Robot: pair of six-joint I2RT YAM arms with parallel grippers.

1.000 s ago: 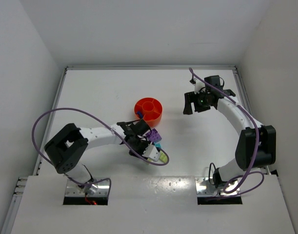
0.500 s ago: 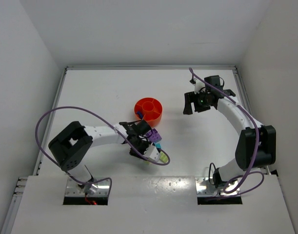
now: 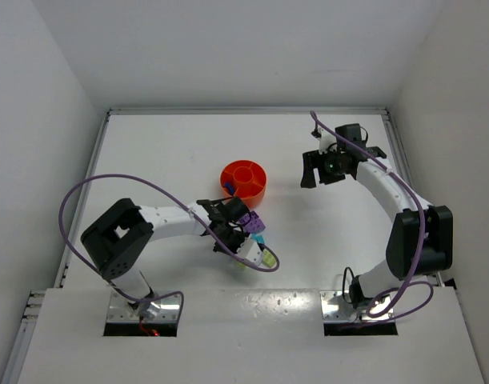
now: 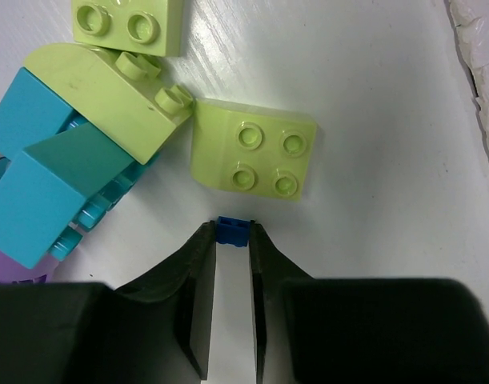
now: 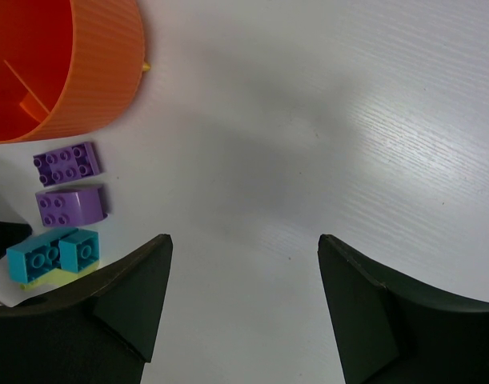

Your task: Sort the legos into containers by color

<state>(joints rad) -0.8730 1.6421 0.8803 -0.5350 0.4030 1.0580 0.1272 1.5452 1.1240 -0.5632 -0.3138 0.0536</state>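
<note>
Blue plastic shows at the very tips of the left gripper [image 4: 232,237]. A small blue brick [image 4: 232,230] is pinched between its fingers, which are drawn narrow, low over the table [image 4: 372,96]. Only a sliver of the brick is caught, so the hold is judged shallow. The brick could be squeezed out or twisted loose as it is raised, and dropped short of the orange bowl [image 3: 262,189].

A four-stud yellow-green brick [image 4: 256,156] lies just beside the fingertips, with a rounded yellow-green brick [image 4: 108,92] and teal bricks [image 4: 44,184] close on the other side. These could be knocked or dragged if the lift is not kept straight. The bowl's sections look narrow, so a release made off-centre could put the brick in the wrong colour's section or on a divider.

The right gripper [image 5: 244,312] is held with its fingers wide apart and nothing between them, over bare table toward the far right corner. No risk is seen from it where it hangs.

The legos are gathered in a tight cluster between the bowl and the near edge, about midway across the table. Two purple bricks [image 5: 66,162] lie nearest the bowl, with the teal and yellow-green ones beyond them toward the near edge. The bricks are studded, glossy and blocky, and some are sloped or rounded. The bowl is round with a ribbed outer wall and a centre well ringed by dividers. What already lies in it cannot be told.
</note>
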